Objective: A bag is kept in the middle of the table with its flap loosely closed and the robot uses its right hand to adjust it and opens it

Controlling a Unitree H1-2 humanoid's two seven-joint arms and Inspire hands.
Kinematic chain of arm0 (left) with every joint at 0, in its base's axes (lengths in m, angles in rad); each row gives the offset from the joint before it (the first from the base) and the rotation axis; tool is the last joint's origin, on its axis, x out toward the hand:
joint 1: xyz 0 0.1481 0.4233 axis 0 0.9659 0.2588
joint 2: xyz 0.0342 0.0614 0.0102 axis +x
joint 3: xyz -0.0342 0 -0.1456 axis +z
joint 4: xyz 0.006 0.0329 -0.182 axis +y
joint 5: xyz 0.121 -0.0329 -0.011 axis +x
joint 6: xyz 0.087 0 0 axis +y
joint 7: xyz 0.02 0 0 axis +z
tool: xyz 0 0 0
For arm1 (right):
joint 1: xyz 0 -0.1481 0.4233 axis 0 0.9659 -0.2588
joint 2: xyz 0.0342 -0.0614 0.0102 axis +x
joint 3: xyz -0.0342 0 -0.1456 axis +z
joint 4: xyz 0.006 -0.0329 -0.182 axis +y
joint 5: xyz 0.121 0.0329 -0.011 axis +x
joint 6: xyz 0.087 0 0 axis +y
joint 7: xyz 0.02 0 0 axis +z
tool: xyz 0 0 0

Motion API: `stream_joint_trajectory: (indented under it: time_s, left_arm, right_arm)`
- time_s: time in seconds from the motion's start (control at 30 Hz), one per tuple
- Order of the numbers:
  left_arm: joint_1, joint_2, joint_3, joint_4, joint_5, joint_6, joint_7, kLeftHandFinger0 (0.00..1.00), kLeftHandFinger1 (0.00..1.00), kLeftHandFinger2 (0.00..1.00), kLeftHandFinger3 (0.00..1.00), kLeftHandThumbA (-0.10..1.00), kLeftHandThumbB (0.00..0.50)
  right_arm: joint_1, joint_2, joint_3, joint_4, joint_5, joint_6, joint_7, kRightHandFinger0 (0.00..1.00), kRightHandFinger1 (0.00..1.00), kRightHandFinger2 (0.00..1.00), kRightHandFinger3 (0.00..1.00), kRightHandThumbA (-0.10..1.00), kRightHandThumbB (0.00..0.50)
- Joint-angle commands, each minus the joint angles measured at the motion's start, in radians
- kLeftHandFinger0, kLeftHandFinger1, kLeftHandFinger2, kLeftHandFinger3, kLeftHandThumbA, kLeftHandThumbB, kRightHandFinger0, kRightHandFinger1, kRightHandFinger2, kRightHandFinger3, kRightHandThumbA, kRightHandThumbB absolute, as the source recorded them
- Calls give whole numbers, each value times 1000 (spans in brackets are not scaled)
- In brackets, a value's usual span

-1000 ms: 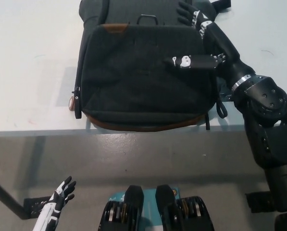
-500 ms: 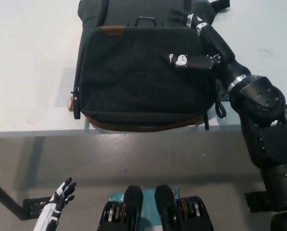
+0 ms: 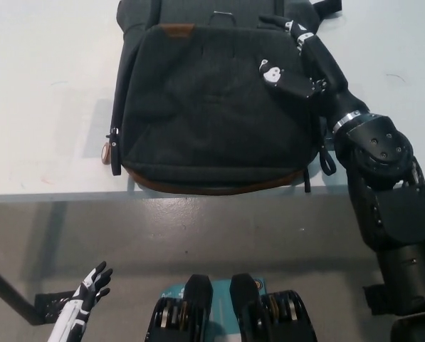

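Bag (image 3: 212, 107) mid-table (image 3: 48, 100); right hand (image 3: 294, 53) on it.

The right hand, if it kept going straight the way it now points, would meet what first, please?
Probably the bag's upper body behind the flap; the right hand already lies on the bag's top right, pointing up-left, though depth is unclear.

Glossy black right arm (image 3: 383, 185) with silver wrist ring, black-and-white robot hand (image 3: 290, 53), white left robot hand (image 3: 80, 306)

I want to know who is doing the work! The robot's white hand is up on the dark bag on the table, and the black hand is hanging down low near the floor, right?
Not quite: you swapped the hands. The head view shows the black right hand up on the dark backpack on the table, and the white left hand low near the floor, fingers apart.
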Motion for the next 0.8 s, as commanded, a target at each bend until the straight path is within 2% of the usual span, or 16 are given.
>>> stream_joint_trajectory:
  time_s: [0.0,0.07,0.1,0.17,0.2,0.23,0.37,0.47,0.77]
  left_arm:
    - [-4,15,1,-12,-14,-30,-15,1000,1000,1000,1000,1000,500]
    - [-14,17,2,-11,-15,-29,-17,1000,1000,1000,1000,1000,500]
    - [-15,19,1,-13,-18,-26,-20,1000,1000,1000,1000,1000,500]
    - [-19,16,2,-15,-19,-16,-18,1000,1000,1000,1000,1000,500]
    - [-20,15,2,-14,-22,-14,-19,1000,1000,1000,1000,1000,500]
    - [-18,14,3,-14,-15,-19,-14,1000,1000,1000,1000,1000,500]
    - [-12,13,4,-17,-29,-18,-20,1000,1000,1000,1000,1000,500]
    - [-21,16,4,-14,-20,-17,-17,1000,1000,1000,1000,1000,500]
    - [-34,18,6,-21,-20,-5,-16,1000,1000,1000,1000,1000,500]
  right_arm:
    - [6,11,-28,-70,1,2,-48,4,506,827,861,-100,97]
    - [22,7,-14,-130,-41,9,-71,20,513,814,851,-100,99]
    - [57,5,11,-229,-92,1,-85,17,485,788,826,-100,96]
    - [114,4,44,-385,-137,-18,-76,0,374,632,707,-100,110]
    - [147,9,61,-479,-157,5,-71,0,320,547,624,-100,117]
    - [181,16,77,-560,-169,11,-65,0,291,531,613,-100,115]
    - [279,36,116,-729,-214,24,-60,0,346,660,734,-100,105]
    - [345,48,130,-820,-222,51,-57,1,355,679,739,-100,107]
    - [498,48,163,-905,-238,20,-44,0,346,675,724,-100,107]
